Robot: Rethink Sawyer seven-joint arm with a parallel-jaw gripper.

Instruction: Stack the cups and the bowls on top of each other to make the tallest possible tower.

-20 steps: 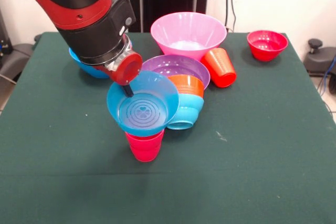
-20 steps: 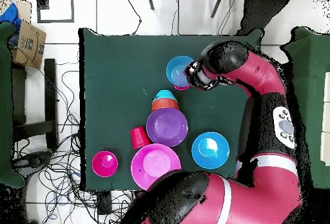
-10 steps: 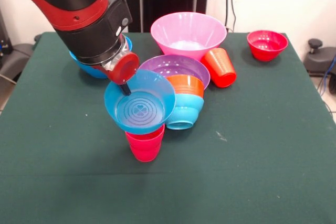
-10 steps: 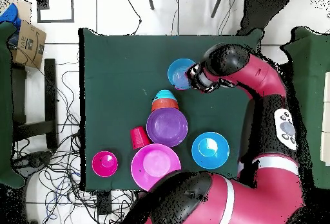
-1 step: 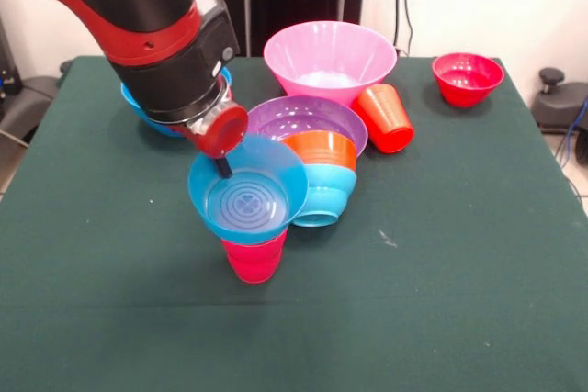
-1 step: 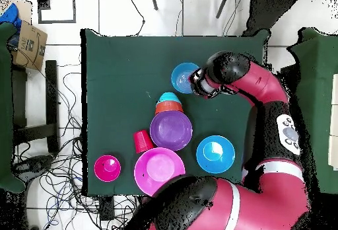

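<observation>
Blue bowl (image 5: 246, 190) tilted atop pink cup (image 5: 254, 255); gripper (image 5: 221, 164) pinching rim.

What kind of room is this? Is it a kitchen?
Probably a robot lab, not a kitchen. A big red robot arm works at a green-covered table, loose cables trail over the tiled floor, and the bowls are bright plastic ones.

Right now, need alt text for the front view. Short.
A red and black robot arm's pincer holds a small blue bowl, tilted, on a pinkish-red cup on a green table. Behind stand an orange bowl nested in a light-blue bowl, a purple bowl, a pink bowl, an orange-red cup and a red bowl.
</observation>
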